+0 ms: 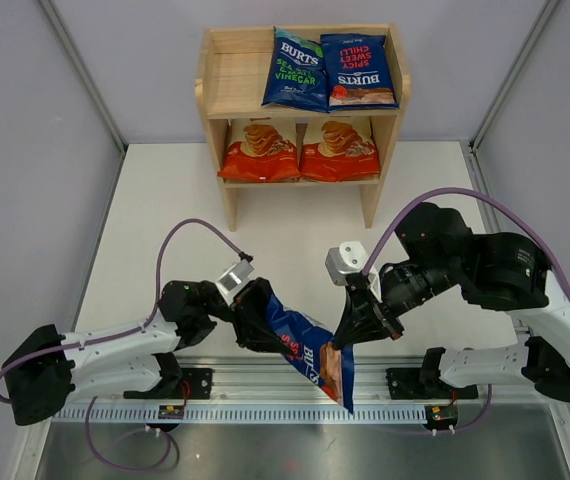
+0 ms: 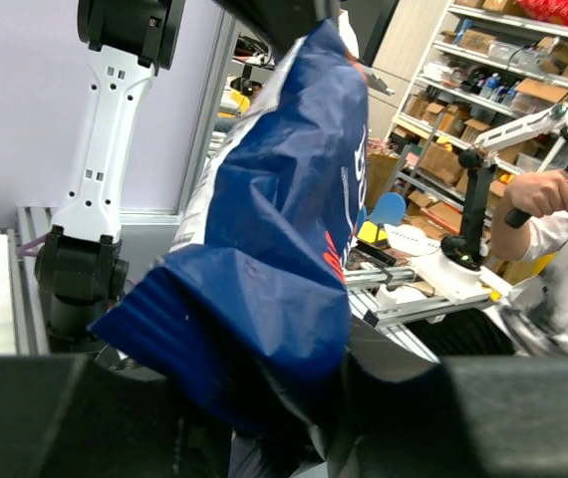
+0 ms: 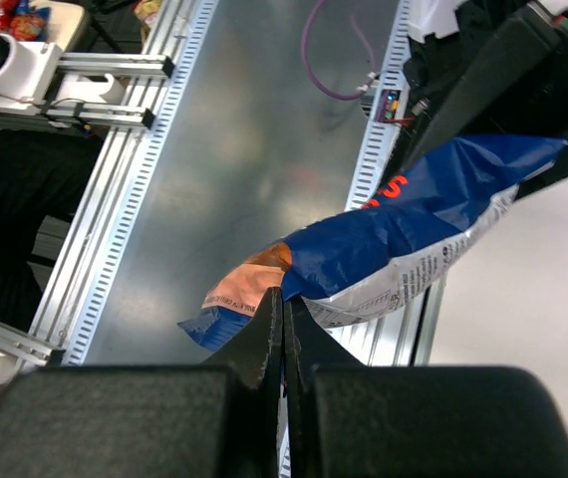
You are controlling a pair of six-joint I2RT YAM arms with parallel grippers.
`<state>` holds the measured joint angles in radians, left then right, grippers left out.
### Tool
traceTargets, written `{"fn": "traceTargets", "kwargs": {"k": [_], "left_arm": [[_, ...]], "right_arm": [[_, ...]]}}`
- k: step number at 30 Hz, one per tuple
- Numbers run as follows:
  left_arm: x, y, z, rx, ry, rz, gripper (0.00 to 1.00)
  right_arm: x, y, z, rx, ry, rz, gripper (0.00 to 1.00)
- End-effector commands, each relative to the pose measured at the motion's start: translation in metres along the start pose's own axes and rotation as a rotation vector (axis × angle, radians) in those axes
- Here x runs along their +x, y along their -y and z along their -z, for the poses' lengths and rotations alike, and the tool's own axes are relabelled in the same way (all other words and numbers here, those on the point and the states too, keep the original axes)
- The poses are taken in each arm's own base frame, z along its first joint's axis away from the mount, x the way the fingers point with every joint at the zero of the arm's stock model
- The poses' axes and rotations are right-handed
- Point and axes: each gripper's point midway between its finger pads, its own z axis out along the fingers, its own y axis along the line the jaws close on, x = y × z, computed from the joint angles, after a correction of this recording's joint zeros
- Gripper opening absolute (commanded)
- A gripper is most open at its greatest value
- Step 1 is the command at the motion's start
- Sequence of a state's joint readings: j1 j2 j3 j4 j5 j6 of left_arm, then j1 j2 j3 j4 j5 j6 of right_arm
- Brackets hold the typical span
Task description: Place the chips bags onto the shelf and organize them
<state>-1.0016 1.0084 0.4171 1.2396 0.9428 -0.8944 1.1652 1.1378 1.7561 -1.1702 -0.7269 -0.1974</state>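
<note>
**Left end effector** [image 1: 249, 316]: its jaws are gripping the crumpled end of the held Burts bag [image 1: 300, 350], which is dark blue with red accents. In the left wrist view a finger is pressing against each side of the bag.

**Right end effector** [image 1: 357, 335]: its jaws are pinching, fully closed, the opposite sealed edge of the same bag. In the right wrist view the two fingers are meeting on the seam beside the bag's orange picture.

**Held bag:** it is hanging stretched at a slant between the two end effectors, above the white worktop [image 1: 165, 220]. It is well in front of the shelf [image 1: 233, 80] and roughly in line with the shelf's middle. Its free corner is reaching over the aluminium rail [image 1: 265, 400] at the worktop edge farthest from the shelf.

**Shelf, top tier:** the green-lettered Burts bag [image 1: 295, 70] is lying flat at the middle. The second red-accented Burts bag [image 1: 358, 70] is lying just beside it, against the shelf's right side panel.

**Shelf, lower tier:** the left Cassava Chips bag [image 1: 260, 150] and the right Cassava Chips bag [image 1: 340, 150] are sitting side by side, touching and spanning the tier's width.
</note>
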Motion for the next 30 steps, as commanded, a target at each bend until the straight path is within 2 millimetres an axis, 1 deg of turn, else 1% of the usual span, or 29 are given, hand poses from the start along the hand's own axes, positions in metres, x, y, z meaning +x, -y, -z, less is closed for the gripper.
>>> {"fn": "traceTargets", "kwargs": {"k": [1, 2, 3, 4, 5, 6, 7, 8, 9, 10, 11, 12, 13, 14, 15, 16, 17, 18, 19, 20, 21, 22, 23, 24, 26, 27, 28, 30], "left_arm": [[-0.011, 0.008, 0.000, 0.010, 0.029, -0.106, 0.30], [-0.006, 0.005, 0.001, -0.012, 0.013, -0.084, 0.29], [-0.004, 0.002, 0.001, -0.025, 0.004, -0.097, 0.25], [-0.004, -0.002, 0.002, -0.049, 0.005, -0.095, 0.21], [0.001, -0.009, 0.005, -0.093, -0.016, -0.061, 0.19], [0.002, -0.013, 0.005, -0.119, -0.024, -0.056, 0.17], [0.003, -0.018, 0.007, -0.147, -0.035, -0.074, 0.16], [0.010, -0.028, 0.010, -0.206, -0.051, -0.034, 0.14], [0.006, -0.030, 0.011, -0.227, -0.048, -0.058, 0.14], [0.004, -0.035, 0.013, -0.266, -0.036, -0.055, 0.14], [0.003, -0.039, 0.014, -0.292, -0.033, -0.052, 0.14], [0.005, -0.043, 0.017, -0.329, -0.041, -0.042, 0.14], [0.001, -0.050, 0.019, -0.373, -0.024, -0.044, 0.11], [0.002, -0.053, 0.021, -0.400, -0.025, -0.031, 0.10], [-0.002, -0.054, 0.022, -0.418, -0.012, -0.040, 0.04], [-0.006, -0.059, 0.024, -0.454, 0.008, -0.040, 0.03], [-0.008, -0.059, 0.025, -0.465, 0.014, -0.042, 0.03], [-0.012, -0.056, 0.025, -0.464, 0.027, -0.052, 0.02], [-0.015, -0.057, 0.026, -0.475, 0.041, -0.058, 0.02], [-0.018, -0.056, 0.026, -0.479, 0.051, -0.060, 0.02], [-0.021, -0.056, 0.027, -0.488, 0.057, -0.062, 0.02], [-0.026, -0.055, 0.027, -0.496, 0.071, -0.070, 0.02], [-0.027, -0.054, 0.026, -0.495, 0.073, -0.068, 0.02], [-0.030, -0.051, 0.025, -0.488, 0.077, -0.071, 0.03], [-0.037, -0.047, 0.023, -0.476, 0.094, -0.072, 0.03], [-0.040, -0.047, 0.022, -0.479, 0.102, -0.069, 0.03], [-0.045, -0.047, 0.023, -0.490, 0.124, -0.071, 0.03], [-0.051, -0.048, 0.023, -0.502, 0.153, -0.058, 0.03]], "right_arm": [[0.002, 0.023, 0.003, 0.143, -0.004, 0.010, 0.00], [0.002, 0.026, 0.004, 0.167, -0.003, 0.006, 0.00], [0.002, 0.028, 0.008, 0.192, 0.003, 0.009, 0.01], [0.002, 0.030, 0.010, 0.213, 0.007, 0.007, 0.04], [0.001, 0.033, 0.015, 0.251, 0.018, 0.012, 0.06], [0.000, 0.035, 0.019, 0.280, 0.027, 0.013, 0.06], [-0.003, 0.038, 0.023, 0.310, 0.043, 0.017, 0.03], [-0.003, 0.046, 0.028, 0.365, 0.051, 0.015, 0.00], [-0.005, 0.044, 0.034, 0.385, 0.076, 0.030, 0.00], [-0.007, 0.046, 0.035, 0.399, 0.092, 0.040, 0.00], [-0.008, 0.049, 0.038, 0.426, 0.107, 0.040, 0.00], [-0.010, 0.047, 0.043, 0.438, 0.127, 0.048, 0.00], [-0.010, 0.050, 0.042, 0.452, 0.144, 0.038, 0.02], [-0.011, 0.053, 0.048, 0.492, 0.167, 0.034, 0.02], [-0.008, 0.060, 0.046, 0.518, 0.179, 0.024, 0.02], [-0.008, 0.068, 0.051, 0.577, 0.206, -0.008, 0.21], [-0.008, 0.068, 0.059, 0.612, 0.249, -0.014, 0.23], [-0.004, 0.075, 0.056, 0.632, 0.263, -0.024, 0.30], [-0.002, 0.077, 0.057, 0.648, 0.283, -0.039, 0.70], [-0.003, 0.074, 0.064, 0.659, 0.319, -0.035, 0.88], [-0.003, 0.073, 0.062, 0.654, 0.344, -0.067, 0.93], [0.000, 0.072, 0.056, 0.624, 0.356, -0.090, 0.99], [0.001, 0.067, 0.053, 0.598, 0.366, -0.101, 0.99], [0.005, 0.066, 0.044, 0.560, 0.367, -0.135, 0.99], [0.010, 0.066, 0.034, 0.532, 0.361, -0.163, 1.00], [0.009, 0.067, 0.032, 0.524, 0.375, -0.169, 0.99], [0.017, 0.073, 0.026, 0.537, 0.373, -0.209, 1.00], [0.016, 0.080, 0.026, 0.565, 0.420, -0.240, 1.00]]}}
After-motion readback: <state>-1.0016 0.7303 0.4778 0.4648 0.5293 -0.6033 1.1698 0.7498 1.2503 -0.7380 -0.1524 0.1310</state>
